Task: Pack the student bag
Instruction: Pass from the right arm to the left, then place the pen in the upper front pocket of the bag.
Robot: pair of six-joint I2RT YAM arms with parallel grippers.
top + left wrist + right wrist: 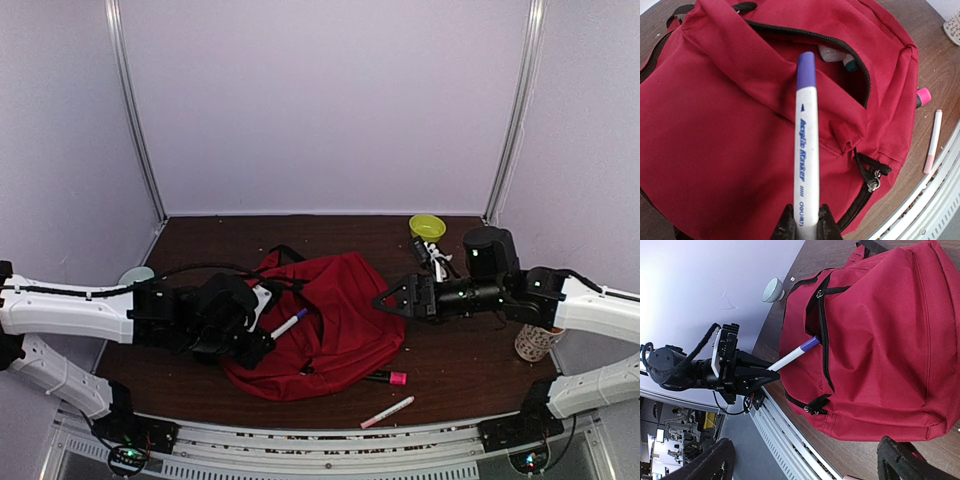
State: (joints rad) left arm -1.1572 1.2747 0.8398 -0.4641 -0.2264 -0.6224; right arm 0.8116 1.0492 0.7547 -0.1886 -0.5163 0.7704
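The left end effector [806, 226] is clamping its jaws nearly shut on the base of a white acrylic marker [806, 150]. It is gripping the marker by the tail, so the purple cap is leading forward, away from the fingers. That looks like a choice to let the marker enter a narrow gap before the fingers reach the fabric. The student bag [340, 305] is lying flat on the tabletop [470, 365], directly ahead of and below this end effector. Its unzipped pocket mouth [840, 65] is gaping just beyond the marker's tip, and something white and teal is already showing inside. The marker is pointing roughly at that slit but is sitting above the fabric rather than in it, so the insertion seems not yet made. The right end effector [388, 298] is standing fully open and gripping nothing. It is hovering just beside the far flank of the bag with its fingers aimed at it, probably waiting to steady or lift the flap. Two more pens, a pink-capped marker [392, 378] and a pink-tipped pen [388, 411], are lying near the bag, below the right end effector, apparently awaiting their turn.
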